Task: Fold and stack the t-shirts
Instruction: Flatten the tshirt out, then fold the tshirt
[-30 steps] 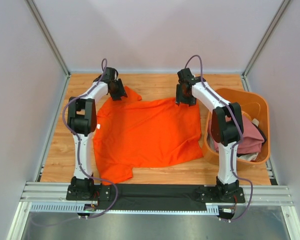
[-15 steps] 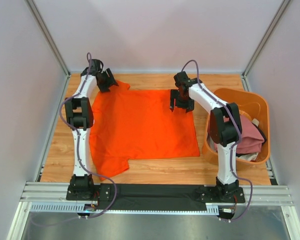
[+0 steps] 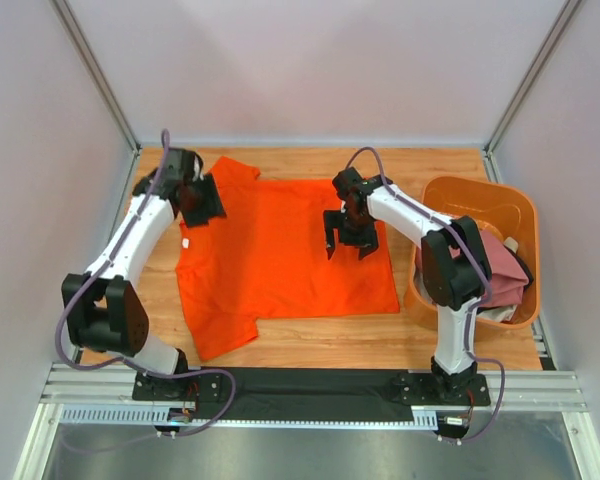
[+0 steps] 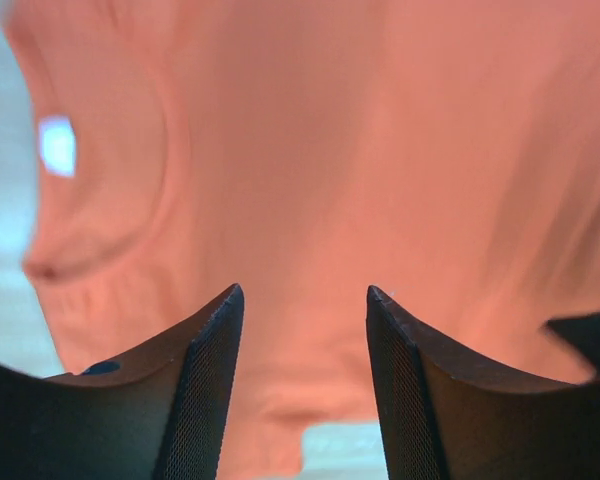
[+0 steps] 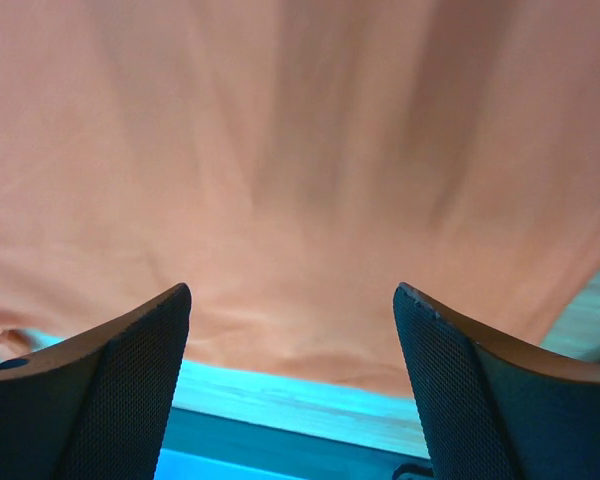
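1. Your left gripper [image 3: 202, 200] hung farthest from the orange plastic tub [image 3: 480, 185], over the edge of the shirt that faced away from the tub. In the left wrist view its fingers [image 4: 195, 380] stood spread with nothing between them, and blurred orange cloth and some of the table showed beyond.
2. The orange t-shirt [image 3: 280, 250] lay spread flat on the wooden table [image 3: 310, 345], to the left of the tub. Its near right corner was just beside the tub's wall. Both short sleeves were on the side away from the tub, one pointing to the far edge and one to the near edge.
3. Your right gripper [image 3: 348, 243] hovered over the half of the shirt nearer the tub, a little to the tub's left. In the right wrist view its fingers [image 5: 110, 390] were set wide apart and held nothing, with softly creased orange cloth below them.
4. Inside the tub, the dusty pink t-shirt [image 3: 500, 275] lay bunched up against the near wall.
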You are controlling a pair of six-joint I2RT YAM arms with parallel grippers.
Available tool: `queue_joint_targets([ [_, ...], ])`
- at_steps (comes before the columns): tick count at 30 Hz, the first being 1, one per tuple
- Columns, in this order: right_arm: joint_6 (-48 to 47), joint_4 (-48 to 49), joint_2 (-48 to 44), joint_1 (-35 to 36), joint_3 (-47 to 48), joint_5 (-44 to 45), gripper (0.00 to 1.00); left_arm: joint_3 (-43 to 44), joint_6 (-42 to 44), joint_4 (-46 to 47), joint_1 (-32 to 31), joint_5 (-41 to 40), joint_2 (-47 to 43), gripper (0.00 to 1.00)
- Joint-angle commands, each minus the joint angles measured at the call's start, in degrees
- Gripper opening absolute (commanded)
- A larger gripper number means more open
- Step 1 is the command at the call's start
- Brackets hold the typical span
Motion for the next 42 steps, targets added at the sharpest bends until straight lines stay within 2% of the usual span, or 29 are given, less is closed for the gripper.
queue_joint_targets([
  [1, 2.5, 2.2, -4.3, 0.2, -1.7, -4.2, 0.84, -14.3, -0.9, -0.7, -4.3, -2.4, -3.3, 0.6],
  [2, 2.7, 2.3, -4.5, 0.3, -2.2, -3.9, 0.84, -19.2, -2.2, -0.1, -5.1, -2.7, -5.6, 0.6],
  [5, 2.4, 3.1, -3.8, 1.0, -4.2, -3.8, 0.84, -25.3, -3.9, 1.5, -5.1, -2.2, -6.6, 0.61],
  [9, 0.9, 3.3, 0.4, 1.5, -4.0, -1.1, 0.83, -25.7, -3.7, 3.4, -5.0, -3.8, -1.0, 0.62],
  [13, 0.0, 2.8, 3.7, 1.5, -1.5, 0.4, 0.82, -19.6, -0.2, 2.9, -4.9, -6.5, 8.7, 0.61],
  [17, 0.5, 2.3, 7.1, 1.4, 1.2, 0.4, 0.82, -9.7, 3.3, 1.3, -4.7, -8.8, 18.0, 0.61],
  [20, 0.0, 0.8, 10.1, 0.8, 5.0, 2.1, 0.83, -4.0, 4.3, -1.4, -4.2, -10.9, 20.7, 0.61],
  [24, -1.7, -2.0, 10.4, 0.3, 8.9, 4.7, 0.83, -0.2, 4.3, -6.4, -3.3, -14.0, 19.0, 0.67],
  [27, -2.5, -2.9, 5.1, 0.6, 7.0, 4.8, 0.85, 0.1, 3.5, -9.7, -3.2, -16.7, 12.1, 0.72],
  [30, -3.8, -2.7, -3.1, 2.1, 0.0, 4.9, 0.88, -4.4, 0.1, -13.0, -3.2, -16.7, 1.8, 0.73],
  [31, -4.1, -2.3, -5.5, 2.4, -2.2, 5.0, 0.9, -9.0, -1.1, -13.6, -3.1, -16.6, -4.2, 0.73],
  [33, -4.1, -1.6, -11.6, 3.1, -9.5, 6.5, 0.91, -15.4, -4.6, -13.5, -2.0, -13.7, -10.4, 0.72],
  [34, -3.6, -0.8, -13.3, 3.1, -11.7, 6.4, 0.91, -22.2, -5.8, -13.1, -1.6, -12.5, -16.5, 0.71],
  [36, -2.8, 0.2, -17.5, 2.3, -18.1, 7.1, 0.91, -31.4, -8.1, -12.2, 1.2, -9.0, -22.2, 0.68],
  [37, -2.4, 2.1, -18.6, 1.9, -19.9, 7.4, 0.9, -33.7, -8.6, -12.0, 2.2, -7.9, -27.1, 0.67],
  [39, -2.3, 3.4, -19.7, 0.7, -21.7, 9.2, 0.87, -37.8, -10.4, -11.2, 4.0, -7.9, -31.5, 0.66],
  [42, -1.5, 1.7, -19.0, -1.8, -22.2, 12.1, 0.84, -36.2, -12.2, -12.1, 4.4, -8.0, -36.9, 0.65],
])
